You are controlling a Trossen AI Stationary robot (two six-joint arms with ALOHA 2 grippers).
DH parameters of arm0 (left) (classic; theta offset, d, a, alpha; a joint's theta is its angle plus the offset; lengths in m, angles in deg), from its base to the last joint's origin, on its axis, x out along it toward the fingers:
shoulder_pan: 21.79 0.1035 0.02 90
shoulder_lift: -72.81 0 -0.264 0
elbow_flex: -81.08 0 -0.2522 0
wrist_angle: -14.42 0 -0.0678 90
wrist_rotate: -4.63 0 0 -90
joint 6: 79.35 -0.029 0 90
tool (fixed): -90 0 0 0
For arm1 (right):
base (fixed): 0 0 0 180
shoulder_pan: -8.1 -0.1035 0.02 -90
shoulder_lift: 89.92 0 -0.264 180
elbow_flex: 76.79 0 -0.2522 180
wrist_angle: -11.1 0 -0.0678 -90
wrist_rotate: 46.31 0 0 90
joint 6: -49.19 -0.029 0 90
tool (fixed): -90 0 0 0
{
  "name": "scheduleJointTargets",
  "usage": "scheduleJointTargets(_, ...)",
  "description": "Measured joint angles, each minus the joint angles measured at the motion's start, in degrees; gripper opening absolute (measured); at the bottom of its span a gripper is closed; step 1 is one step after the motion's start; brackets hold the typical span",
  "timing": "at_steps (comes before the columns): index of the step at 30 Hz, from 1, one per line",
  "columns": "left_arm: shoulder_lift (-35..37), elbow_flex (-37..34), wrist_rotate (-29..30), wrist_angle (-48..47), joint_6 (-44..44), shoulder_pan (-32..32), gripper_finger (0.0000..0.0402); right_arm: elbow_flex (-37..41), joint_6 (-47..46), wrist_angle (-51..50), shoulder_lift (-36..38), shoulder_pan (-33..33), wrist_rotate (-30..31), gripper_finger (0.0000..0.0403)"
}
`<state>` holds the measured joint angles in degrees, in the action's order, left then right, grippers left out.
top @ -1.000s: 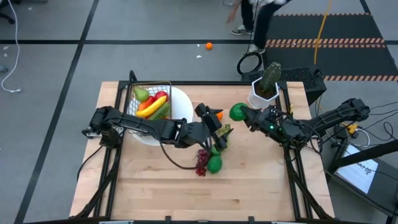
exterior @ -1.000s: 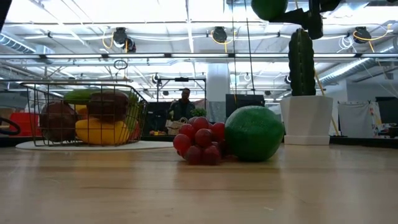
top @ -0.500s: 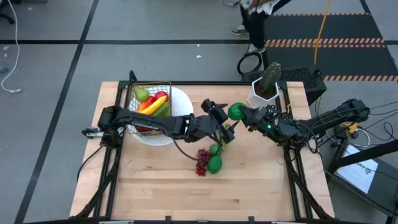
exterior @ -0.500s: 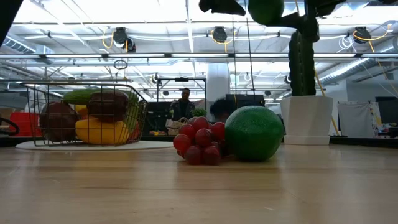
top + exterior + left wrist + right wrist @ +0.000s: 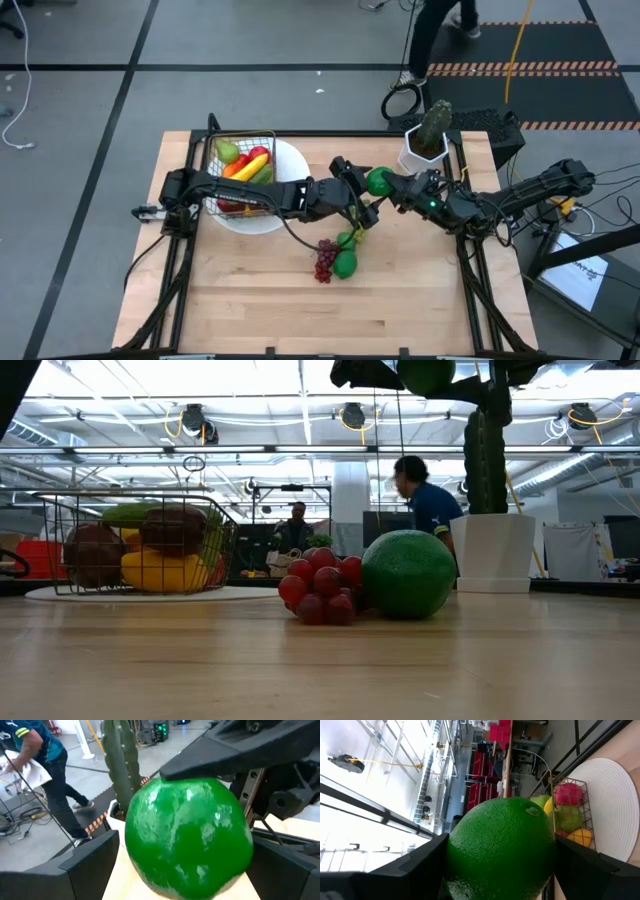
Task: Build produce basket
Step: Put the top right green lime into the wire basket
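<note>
A round green lime [image 5: 378, 181] hangs in the air above the table's middle, with my right gripper [image 5: 392, 185] shut on it. My left gripper [image 5: 358, 186] is open and level just left of it. In the left wrist view its two fingers [image 5: 85, 865] stand on either side of the lime [image 5: 187, 837], and I see no touch. The wire basket [image 5: 243, 165] holds a banana, a pear and red fruit, and stands on a white plate [image 5: 285, 205]. Red grapes [image 5: 324, 258] and another green fruit [image 5: 345, 264] lie on the table. My right gripper pinches the lime between its two fingers, one on each opposite side [image 5: 455, 855]. The fingers lie about level and come from the table's right. The lime is lifted clear, well above the grapes and the table top.
A white pot with a green cactus [image 5: 428, 140] stands at the far right, close behind the right arm. A person [image 5: 425, 500] walks on the floor beyond the table. The table's near half [image 5: 320, 320] is bare wood.
My left gripper has gone from above the grapes toward the table's far right, up to the held lime, staying open. The right gripper and lime have kept still. The person behind the table has walked on.
</note>
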<state>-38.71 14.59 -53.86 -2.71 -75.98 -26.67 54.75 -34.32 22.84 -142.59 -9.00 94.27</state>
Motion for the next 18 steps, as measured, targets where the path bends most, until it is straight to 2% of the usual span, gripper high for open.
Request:
scheduleJointTargets(5, 0.00, 0.00, -0.02, 0.58, -0.82, -0.27, 0.0378, 0.00, 0.05, -0.01, 0.01, 0.02, 0.06, 0.0306)
scheduleJointTargets(12, 0.00, 0.00, 0.01, 0.53, -1.16, -0.58, 0.0314, 0.00, 0.13, -0.02, 0.02, 0.02, -0.15, 0.0308)
scheduleJointTargets(18, 2.20, 0.00, 1.28, -0.45, -3.40, -1.55, 0.0311, -0.02, 3.24, 0.22, 2.62, 0.13, -6.50, 0.0341)
